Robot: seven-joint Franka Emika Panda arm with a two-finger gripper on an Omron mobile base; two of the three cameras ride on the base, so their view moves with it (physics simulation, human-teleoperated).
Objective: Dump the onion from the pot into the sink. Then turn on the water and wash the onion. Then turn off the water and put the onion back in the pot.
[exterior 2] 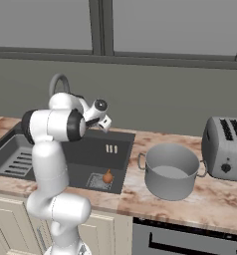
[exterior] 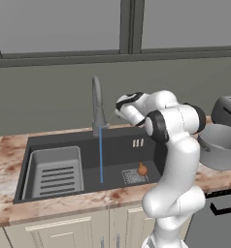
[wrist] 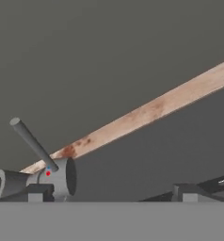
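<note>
The onion [exterior: 142, 169] [exterior 2: 108, 176], a small orange-brown bulb, lies on the square drain grate [exterior: 133, 177] in the dark sink [exterior: 112, 145] [exterior 2: 108, 142]. A thin blue stream of water [exterior: 101, 155] falls from the faucet [exterior: 95, 104] onto the basin floor, left of the onion. The grey pot [exterior: 222, 145] [exterior 2: 171, 172] stands upright on the counter, right of the sink. My gripper [exterior: 116, 110] [exterior 2: 104, 122] [wrist: 113, 194] hovers open above the sink's back edge, just right of the faucet. In the hand view the faucet's lever [wrist: 34, 143] stands up at the left, apart from the fingers.
A light grey slotted rack [exterior: 57, 172] fills the sink's left half. A toaster [exterior: 229, 110] [exterior 2: 227, 149] stands on the counter behind and right of the pot. The grey wall and a window rise behind the counter.
</note>
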